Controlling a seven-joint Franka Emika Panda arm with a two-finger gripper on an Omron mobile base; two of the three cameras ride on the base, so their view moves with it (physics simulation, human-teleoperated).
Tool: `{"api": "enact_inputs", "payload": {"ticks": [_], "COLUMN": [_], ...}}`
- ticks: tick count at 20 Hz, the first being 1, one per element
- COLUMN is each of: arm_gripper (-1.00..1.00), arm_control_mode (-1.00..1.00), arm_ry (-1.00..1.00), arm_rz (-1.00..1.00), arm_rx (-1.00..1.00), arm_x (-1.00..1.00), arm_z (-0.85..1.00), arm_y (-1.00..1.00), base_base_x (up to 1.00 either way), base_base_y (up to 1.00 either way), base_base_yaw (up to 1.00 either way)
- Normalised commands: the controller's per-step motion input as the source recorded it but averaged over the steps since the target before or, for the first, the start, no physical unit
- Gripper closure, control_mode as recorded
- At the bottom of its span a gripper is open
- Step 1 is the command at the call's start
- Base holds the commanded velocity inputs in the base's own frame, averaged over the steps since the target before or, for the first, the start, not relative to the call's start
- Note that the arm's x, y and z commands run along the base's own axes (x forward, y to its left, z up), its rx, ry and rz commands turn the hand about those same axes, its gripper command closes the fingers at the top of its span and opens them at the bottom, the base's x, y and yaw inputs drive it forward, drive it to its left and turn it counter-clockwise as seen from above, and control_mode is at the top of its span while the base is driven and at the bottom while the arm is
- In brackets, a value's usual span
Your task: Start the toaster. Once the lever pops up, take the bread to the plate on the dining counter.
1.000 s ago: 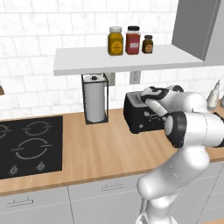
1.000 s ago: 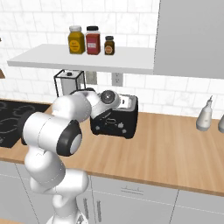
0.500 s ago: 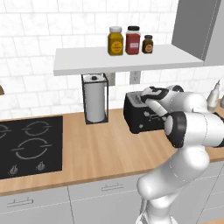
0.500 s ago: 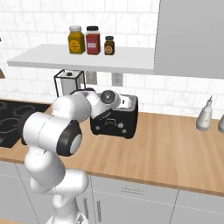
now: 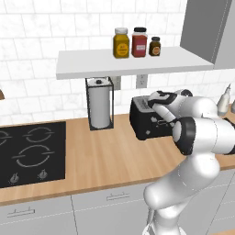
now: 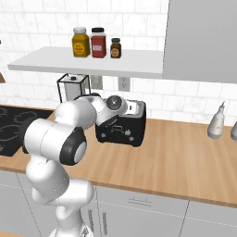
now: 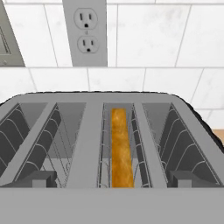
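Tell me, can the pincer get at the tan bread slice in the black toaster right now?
Probably yes: the tan bread slice stands in an open slot of the black toaster, nothing covers it, and the hand looks down from just above.

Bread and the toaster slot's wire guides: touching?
Cannot tell. In the hand view the bread stands between the toaster's wire guides, but no clear gap or contact shows.

A black toaster (image 5: 144, 121) with grey slots sits on a light wood counter (image 5: 110, 160) against white tile (image 5: 36, 41). In the hand view, the golden-brown edge of the bread (image 7: 120, 148) shows at 6 o'clock below a grey wall outlet (image 7: 85, 31). At 12 o'clock on a white shelf (image 5: 133, 62) stand yellow (image 5: 121, 43), red (image 5: 139, 42) and brown (image 5: 155, 46) jars.
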Motion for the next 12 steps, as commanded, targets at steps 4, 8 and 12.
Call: {"api": "enact_inputs", "payload": {"ticks": [4, 8, 12], "arm_gripper": [-1.00, -1.00, -1.00], "arm_control_mode": [-1.00, -1.00, -1.00], "arm_ry": [0.00, 0.00, 0.00], "arm_rz": [0.00, 0.00, 0.00], "arm_rx": [0.00, 0.00, 0.00], "arm_x": [0.00, 0.00, 0.00], "arm_z": [0.00, 0.00, 0.00], "arm_y": [0.00, 0.00, 0.00], "base_base_x": [0.00, 0.00, 0.00], "base_base_y": [0.00, 0.00, 0.00], "base_base_yaw": [0.00, 0.00, 0.00]}}
